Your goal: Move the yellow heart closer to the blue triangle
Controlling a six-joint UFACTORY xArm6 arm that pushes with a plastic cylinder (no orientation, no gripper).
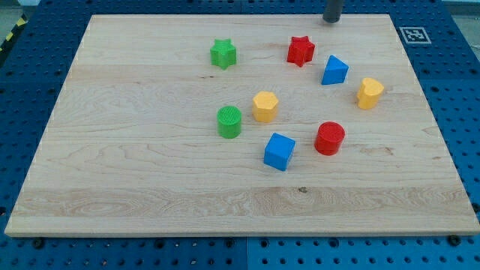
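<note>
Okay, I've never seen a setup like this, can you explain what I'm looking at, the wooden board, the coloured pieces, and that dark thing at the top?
This is one camera picture looking down at a pale wooden board on a blue pegboard table. The dark thing is the lower end of a robot arm's straight rod; it has no hand and holds nothing, it only pushes. My tip is at the view's top edge, above the blocks, touching none.

On the board lie small blocks: a green star, red star, blue triangle, yellow heart, yellow hexagon-like block, green cylinder, red cylinder and blue cube. The heart lies just right of the triangle, not touching.
</note>
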